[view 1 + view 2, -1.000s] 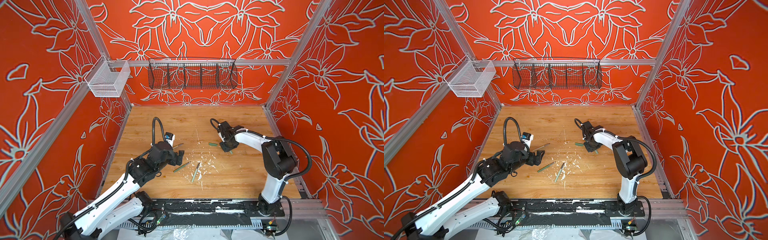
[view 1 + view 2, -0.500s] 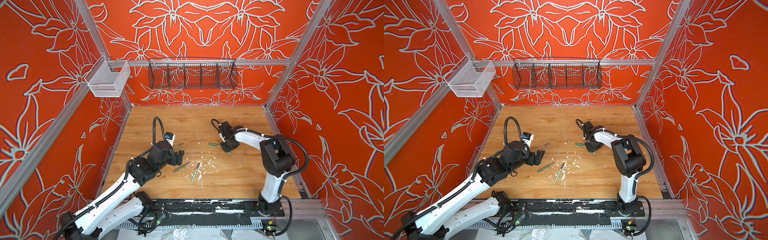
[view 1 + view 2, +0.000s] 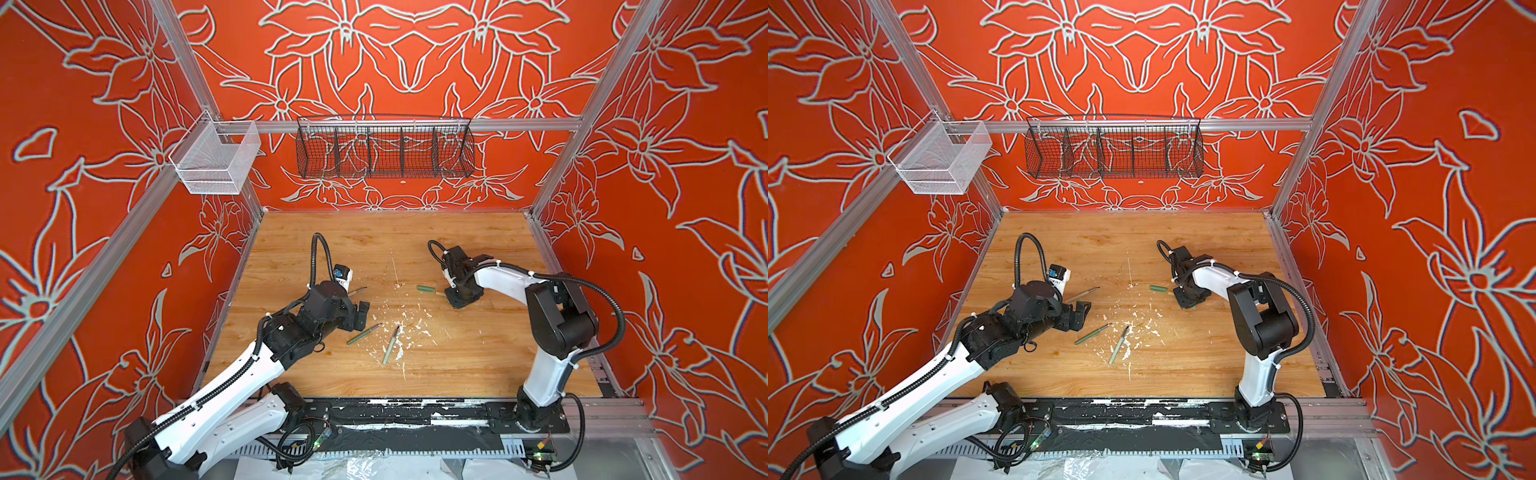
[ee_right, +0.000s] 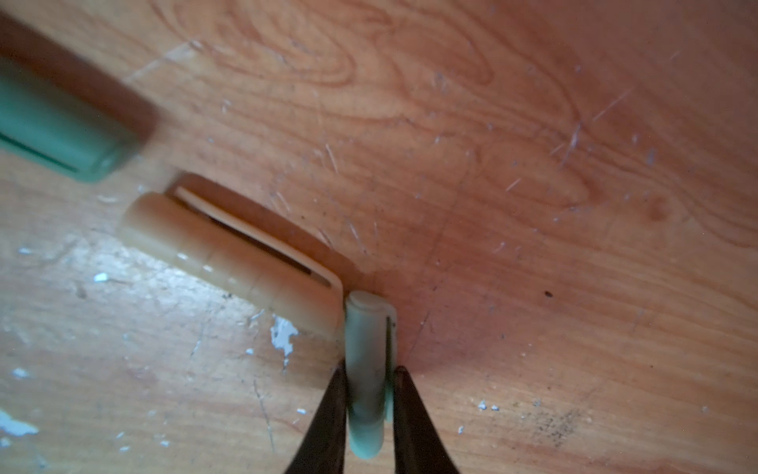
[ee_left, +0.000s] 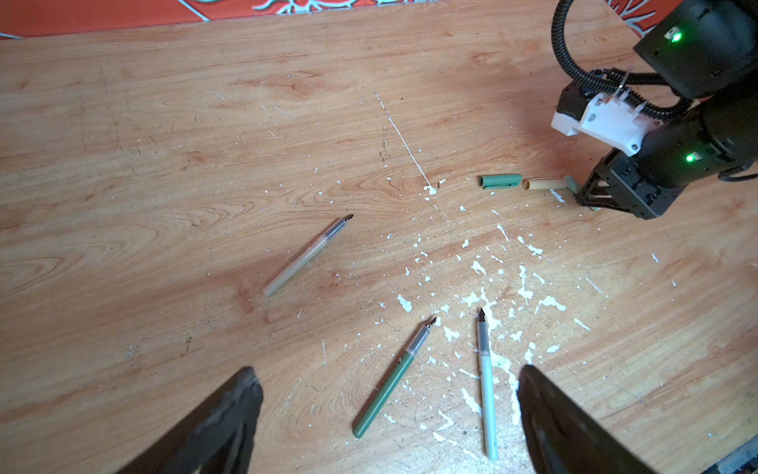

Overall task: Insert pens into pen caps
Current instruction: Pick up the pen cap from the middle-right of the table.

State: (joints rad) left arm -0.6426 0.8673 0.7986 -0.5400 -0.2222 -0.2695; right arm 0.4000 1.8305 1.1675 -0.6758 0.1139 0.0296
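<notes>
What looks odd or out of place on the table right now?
White flecks litter the wooden table around the dark green pen and pale green pen, and a long white scratch marks the wood nearby: surface damage, not parts. The pale green cap pinched by the right hand butts against the tan cap.

The matt wood-grain tabletop [image 5: 164, 164] is scratched and paint-flecked; the pale mint pen cap [image 4: 365, 349] looks smooth plastic.

Both top views: high, facing down, sharing whole table [image 3: 374, 241]. Wrist views: close, low.
</notes>
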